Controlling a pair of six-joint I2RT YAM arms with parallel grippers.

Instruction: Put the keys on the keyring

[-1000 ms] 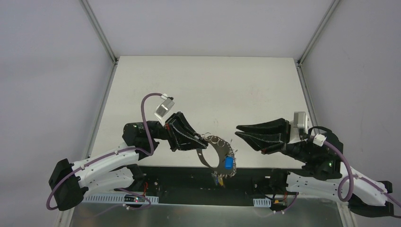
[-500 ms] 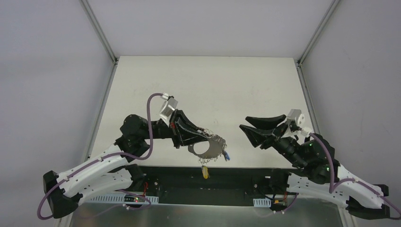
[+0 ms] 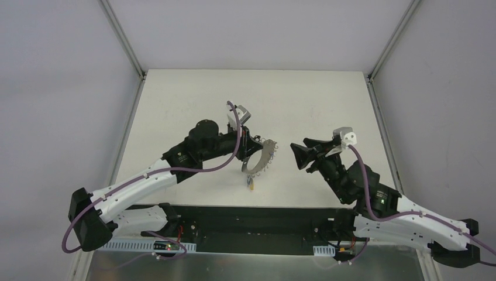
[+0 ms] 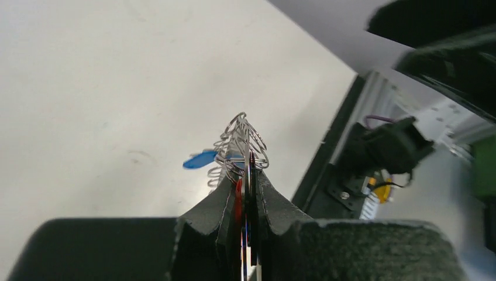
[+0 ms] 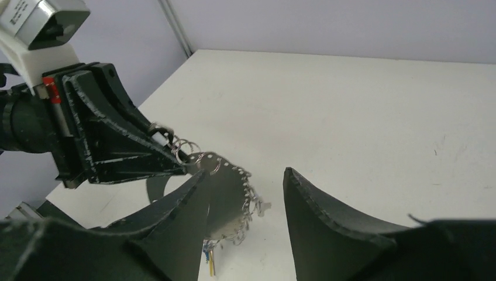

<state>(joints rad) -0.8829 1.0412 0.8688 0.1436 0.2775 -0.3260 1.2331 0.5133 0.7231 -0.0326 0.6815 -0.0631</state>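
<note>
My left gripper is shut on the keyring, a silvery crescent-shaped band edged with small metal rings, and holds it above the table. In the left wrist view the fingers pinch it edge-on, with the rings bunched above the tips. A blue key sticks out to the left. Blue and yellow keys dangle below the ring and also show in the right wrist view. My right gripper is open and empty, just right of the keyring, which hangs just beyond its fingers without touching them.
The white table extends far and wide around both arms. A black strip with the arm bases and cables runs along the near edge. Grey walls and metal frame posts enclose the back corners.
My left arm has carried the keyring away from the near edge and out over the table, and the hanging keys swung with it. My right gripper has moved farther in, opening wider.
</note>
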